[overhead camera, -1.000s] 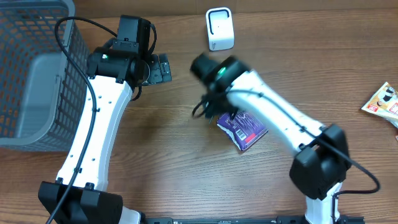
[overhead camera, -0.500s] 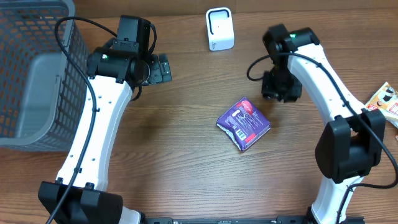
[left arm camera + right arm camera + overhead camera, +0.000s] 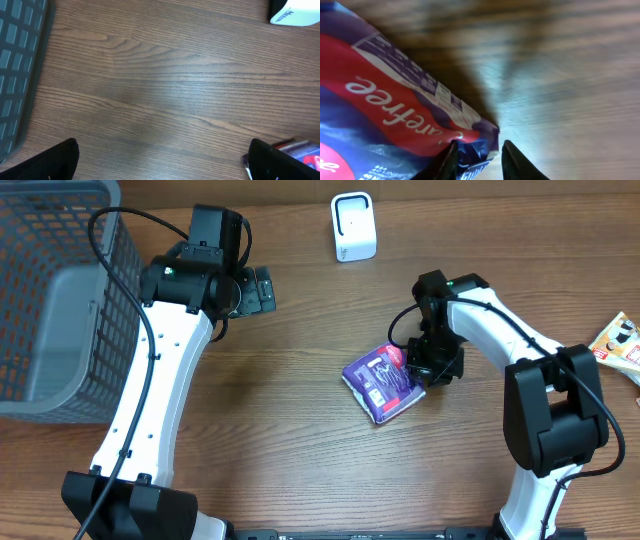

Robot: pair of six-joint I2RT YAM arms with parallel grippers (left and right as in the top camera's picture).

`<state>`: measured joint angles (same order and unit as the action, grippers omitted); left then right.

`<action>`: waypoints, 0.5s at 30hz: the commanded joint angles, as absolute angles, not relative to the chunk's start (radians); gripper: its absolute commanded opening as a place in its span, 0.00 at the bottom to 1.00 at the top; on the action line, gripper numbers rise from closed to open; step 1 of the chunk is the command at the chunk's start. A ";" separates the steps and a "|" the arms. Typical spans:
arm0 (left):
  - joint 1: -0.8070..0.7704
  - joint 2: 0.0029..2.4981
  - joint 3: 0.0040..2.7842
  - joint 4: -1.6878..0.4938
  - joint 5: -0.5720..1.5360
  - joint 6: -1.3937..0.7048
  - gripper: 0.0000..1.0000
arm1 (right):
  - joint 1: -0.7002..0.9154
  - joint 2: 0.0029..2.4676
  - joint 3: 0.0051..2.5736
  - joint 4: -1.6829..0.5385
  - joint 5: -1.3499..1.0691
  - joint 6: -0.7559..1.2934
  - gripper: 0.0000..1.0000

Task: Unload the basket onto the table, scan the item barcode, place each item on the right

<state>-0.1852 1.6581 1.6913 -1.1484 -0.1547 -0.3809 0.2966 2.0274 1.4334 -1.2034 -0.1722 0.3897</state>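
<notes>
overhead looked straight down at table (image 3: 300, 460) | left wrist faced same table | right wrist sat very close, seemingly sharing overhead's purple pack (image 3: 375, 385)

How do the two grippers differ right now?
The left gripper is wide open; the right gripper is part open at the purple packet's corner. The left gripper hangs over the table, holding nothing; the right gripper has the packet's edge between its fingers. Both point down at the table.
</notes>
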 commanded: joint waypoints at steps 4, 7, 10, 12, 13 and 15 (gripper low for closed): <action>-0.186 1.663 1.697 -1.148 -0.167 -0.358 1.00 | 0.313 2.026 1.416 -1.052 -0.388 0.396 0.31; -0.186 1.663 1.697 -1.148 -0.167 -0.358 1.00 | 0.313 2.026 1.419 -1.039 -0.405 0.395 0.28; -0.186 1.663 1.697 -1.148 -0.167 -0.358 1.00 | 0.310 2.025 1.443 -1.061 -0.397 0.388 0.28; -0.186 1.663 1.697 -1.148 -0.167 -0.358 1.00 | 0.302 2.025 1.477 -1.092 -0.376 0.363 0.29; -0.186 1.663 1.697 -1.148 -0.167 -0.358 1.00 | 0.297 2.025 1.500 -1.114 -0.361 0.348 0.31; -0.186 1.663 1.697 -1.148 -0.167 -0.358 1.00 | 0.283 2.025 1.554 -1.172 -0.330 0.334 0.33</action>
<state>-0.1852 1.6581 1.6913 -1.1484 -0.1547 -0.3809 0.3004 2.0285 1.4693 -1.1416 -0.3588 0.3706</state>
